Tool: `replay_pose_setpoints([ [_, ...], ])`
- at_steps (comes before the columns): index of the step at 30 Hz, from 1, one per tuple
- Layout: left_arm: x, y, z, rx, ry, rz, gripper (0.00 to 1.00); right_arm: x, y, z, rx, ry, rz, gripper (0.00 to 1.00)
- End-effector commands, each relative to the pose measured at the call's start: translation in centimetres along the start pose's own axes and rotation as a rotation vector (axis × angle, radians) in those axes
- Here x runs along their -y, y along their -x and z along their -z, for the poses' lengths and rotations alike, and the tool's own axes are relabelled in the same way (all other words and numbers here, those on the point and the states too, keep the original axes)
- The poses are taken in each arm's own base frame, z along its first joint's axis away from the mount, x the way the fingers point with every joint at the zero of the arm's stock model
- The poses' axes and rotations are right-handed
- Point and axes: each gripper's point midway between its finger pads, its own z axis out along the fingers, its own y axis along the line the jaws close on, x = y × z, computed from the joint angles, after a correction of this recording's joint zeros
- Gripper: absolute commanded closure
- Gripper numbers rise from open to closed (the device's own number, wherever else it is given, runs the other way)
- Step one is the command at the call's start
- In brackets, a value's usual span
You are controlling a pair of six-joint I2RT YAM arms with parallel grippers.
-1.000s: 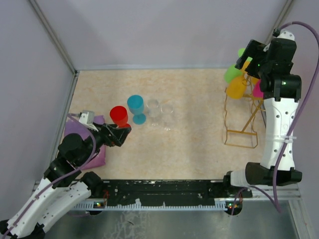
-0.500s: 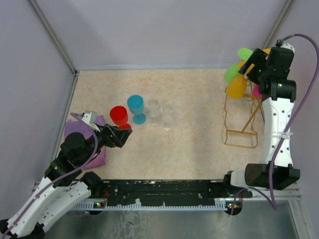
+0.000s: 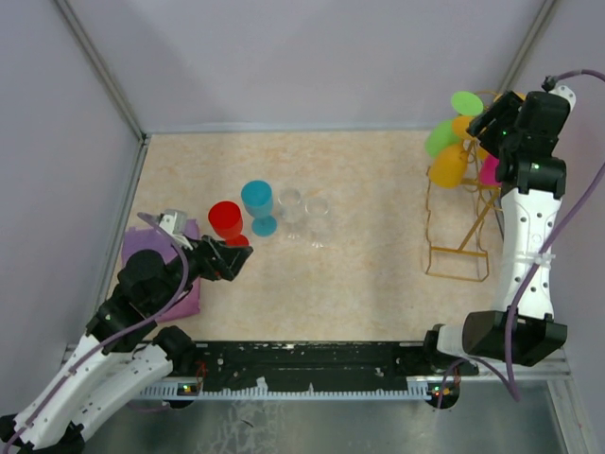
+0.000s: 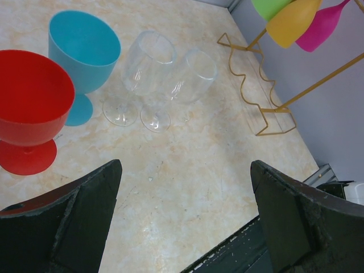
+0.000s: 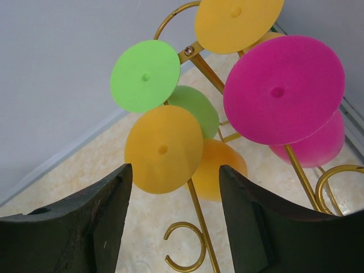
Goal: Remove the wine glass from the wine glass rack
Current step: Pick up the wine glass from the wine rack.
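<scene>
The gold wire wine glass rack (image 3: 460, 227) stands at the right of the table. Green (image 3: 440, 138), orange (image 3: 448, 165) and pink (image 3: 489, 171) wine glasses hang from it upside down. In the right wrist view I see their round bases from above: green (image 5: 145, 75), orange (image 5: 163, 149), pink (image 5: 283, 90) and a second orange one (image 5: 238, 23). My right gripper (image 3: 492, 118) is open and empty above the rack's top, its jaws either side of the orange base (image 5: 175, 170) without touching it. My left gripper (image 3: 232, 257) is open and empty (image 4: 185, 165) over the table.
A red glass (image 3: 226, 220), a blue glass (image 3: 257, 203) and two clear glasses (image 3: 291, 206) (image 3: 318, 216) stand upright mid-table, just beyond my left gripper. A purple cloth (image 3: 184, 295) lies under the left arm. Walls close in behind and to the right of the rack.
My right gripper has moved right and a little down over the rack top, uncovering the green glass's base. The left arm has barely shifted.
</scene>
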Motion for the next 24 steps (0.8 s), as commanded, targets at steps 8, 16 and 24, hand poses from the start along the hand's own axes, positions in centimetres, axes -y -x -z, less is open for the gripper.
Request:
replay_pose_setpoints([
  [8, 0.1, -0.7, -0.4, -0.029, -0.003, 0.017, 0.0, -0.7, 0.7, 0.0, 0.042, 0.05, -0.057, 0.45],
  [16, 0.0, -0.5, -0.4, -0.02, 0.004, 0.02, 0.0, -0.7, 0.4, -0.5, 0.041, 0.057, -0.068, 0.53],
  [24, 0.1, -0.4, -0.4, -0.021, 0.003, 0.024, 0.01, -0.8, 0.3, -0.6, 0.051, 0.067, -0.106, 0.59],
])
